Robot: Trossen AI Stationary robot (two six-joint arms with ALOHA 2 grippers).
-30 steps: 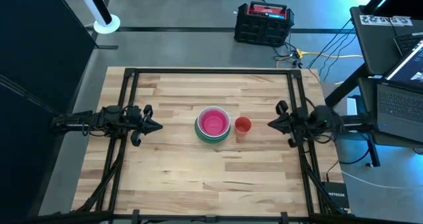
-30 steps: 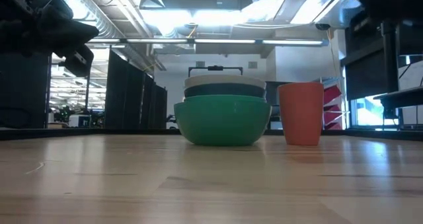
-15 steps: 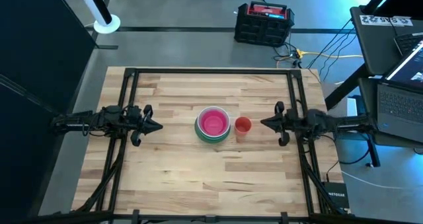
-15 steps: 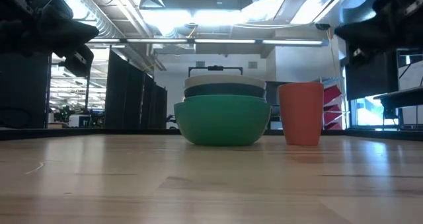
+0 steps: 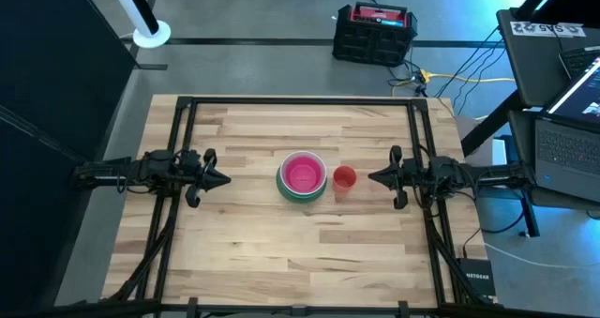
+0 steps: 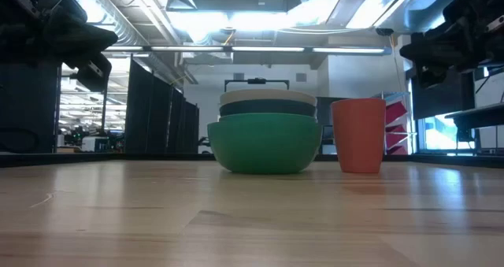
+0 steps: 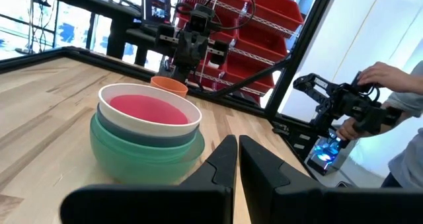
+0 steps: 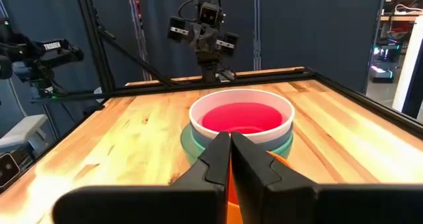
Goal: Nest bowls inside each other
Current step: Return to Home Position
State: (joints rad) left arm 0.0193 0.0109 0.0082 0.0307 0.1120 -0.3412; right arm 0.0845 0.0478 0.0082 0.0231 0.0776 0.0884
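Observation:
The bowls stand nested in one stack [image 5: 302, 176] at the table's middle. The pink one [image 8: 241, 117] lies innermost, inside a white [image 6: 268, 98], a dark teal [image 6: 268, 108] and an outer green bowl [image 6: 265, 145], whose base rests on the wood. A red-orange cup [image 5: 345, 177] stands upright just right of the stack. My left gripper [image 5: 223, 179] hovers shut and level left of the stack. My right gripper [image 5: 372, 176] hovers shut and level just right of the cup. Neither touches anything.
Black frame rails [image 5: 184, 140] run along the table's left, right and far sides. A black-and-red case [image 5: 375, 32] sits on the floor beyond the far edge, and laptops [image 5: 562, 93] stand to the right. A person's hand [image 7: 383, 75] shows beyond the table.
My right gripper has come down a little, tipped to level and moved slightly toward the cup, still shut. The bowls and the cup have not moved.

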